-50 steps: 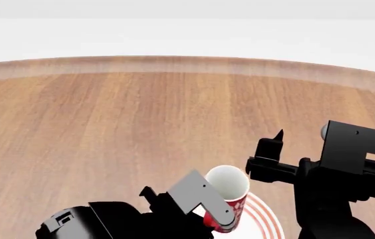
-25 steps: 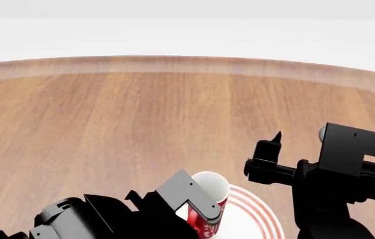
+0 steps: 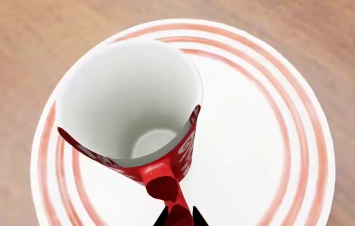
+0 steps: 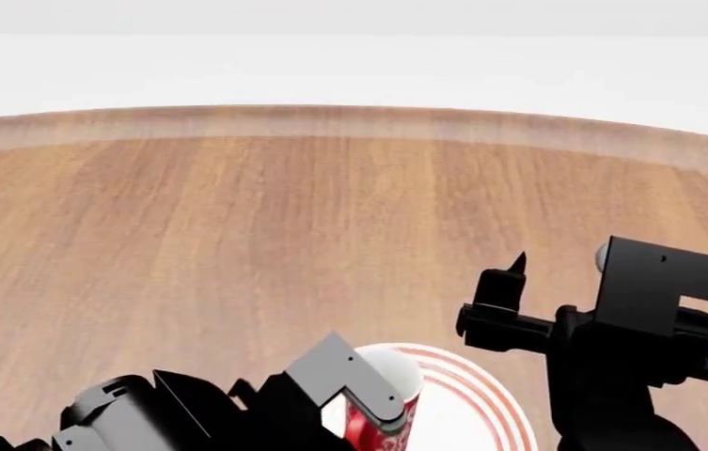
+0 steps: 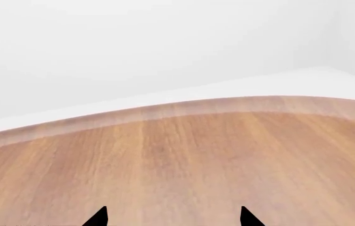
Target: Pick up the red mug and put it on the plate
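Mug over the plate, lower frame

My left gripper [image 3: 178, 217] pinches the red mug [image 3: 133, 103] by its handle above the plate [image 3: 259, 141]; I'd lower straight, level, then release.

Simulated test scene, not real room. Evidence: flat rendered look, wide wood-grain table [image 4: 266, 216] with curved far edge, plain white floor and walls [image 5: 164, 42] beyond, no furniture. Only tableware was 1 ringed plate [image 3: 271, 141] and 1 mug [image 3: 127, 99].
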`<state>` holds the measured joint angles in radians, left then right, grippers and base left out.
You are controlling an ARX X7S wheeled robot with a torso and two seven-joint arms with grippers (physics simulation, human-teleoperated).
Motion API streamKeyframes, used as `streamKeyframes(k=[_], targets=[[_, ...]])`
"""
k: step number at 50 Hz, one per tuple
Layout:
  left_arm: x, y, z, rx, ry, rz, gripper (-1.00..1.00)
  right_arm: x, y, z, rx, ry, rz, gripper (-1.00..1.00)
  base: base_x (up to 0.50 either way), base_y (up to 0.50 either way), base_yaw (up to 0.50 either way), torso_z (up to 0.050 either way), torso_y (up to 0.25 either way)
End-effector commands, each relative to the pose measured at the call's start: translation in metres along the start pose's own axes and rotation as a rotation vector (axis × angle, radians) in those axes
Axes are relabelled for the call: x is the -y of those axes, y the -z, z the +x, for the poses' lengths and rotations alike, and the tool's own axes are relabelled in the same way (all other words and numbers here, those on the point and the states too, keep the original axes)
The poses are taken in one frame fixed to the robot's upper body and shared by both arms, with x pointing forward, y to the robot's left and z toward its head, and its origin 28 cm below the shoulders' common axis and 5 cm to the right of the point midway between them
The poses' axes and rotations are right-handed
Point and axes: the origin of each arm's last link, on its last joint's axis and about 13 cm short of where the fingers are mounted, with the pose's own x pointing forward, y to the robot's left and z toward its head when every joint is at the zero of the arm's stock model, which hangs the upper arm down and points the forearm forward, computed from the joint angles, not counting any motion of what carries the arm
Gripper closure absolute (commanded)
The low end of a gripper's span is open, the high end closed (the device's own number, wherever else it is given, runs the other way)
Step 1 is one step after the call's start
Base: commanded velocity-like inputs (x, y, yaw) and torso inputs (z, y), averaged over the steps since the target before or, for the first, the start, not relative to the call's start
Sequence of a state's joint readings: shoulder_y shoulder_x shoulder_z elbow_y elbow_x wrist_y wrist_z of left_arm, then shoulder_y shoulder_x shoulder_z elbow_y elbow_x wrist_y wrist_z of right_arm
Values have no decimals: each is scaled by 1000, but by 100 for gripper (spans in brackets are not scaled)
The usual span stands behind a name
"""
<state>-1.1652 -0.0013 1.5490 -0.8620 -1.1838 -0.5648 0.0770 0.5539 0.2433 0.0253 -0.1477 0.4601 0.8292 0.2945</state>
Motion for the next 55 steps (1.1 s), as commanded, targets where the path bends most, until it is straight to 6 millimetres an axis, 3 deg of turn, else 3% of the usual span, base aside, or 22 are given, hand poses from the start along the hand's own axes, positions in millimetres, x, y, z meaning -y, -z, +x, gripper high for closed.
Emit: streamKeyframes(k=[1,4,5,35,45,50,55], targets=[[0,0,-1,-12,8,-14,100,0,2,1,-3,-2,0,-100,0,0,0,0,0],[0,0,-1,-12,7,-16,100,0,2,1,-4,-2,-1,-100,0,0,0,0,0],[0,-1,-1,-12,5,-16,-100,0,2,1,-4,-2,0,-100,0,0,0,0,0],[4,-10,-9,-13,6,-26,-100,0,3,3,-11,1,5,-100,0,0,0,0,0],[-2,8,-70,14,-158,-94,-100,-1,5,4,-18,4,4,-100,0,0,0,0,0],[9,21,-101,25,-101,-84,-100,-2,4,4,-15,2,3,-100,0,0,0,0,0],[18,38,-147,161,26,-117,-100,-4,5,3,-18,-1,0,-100,0,0,0,0,0]])
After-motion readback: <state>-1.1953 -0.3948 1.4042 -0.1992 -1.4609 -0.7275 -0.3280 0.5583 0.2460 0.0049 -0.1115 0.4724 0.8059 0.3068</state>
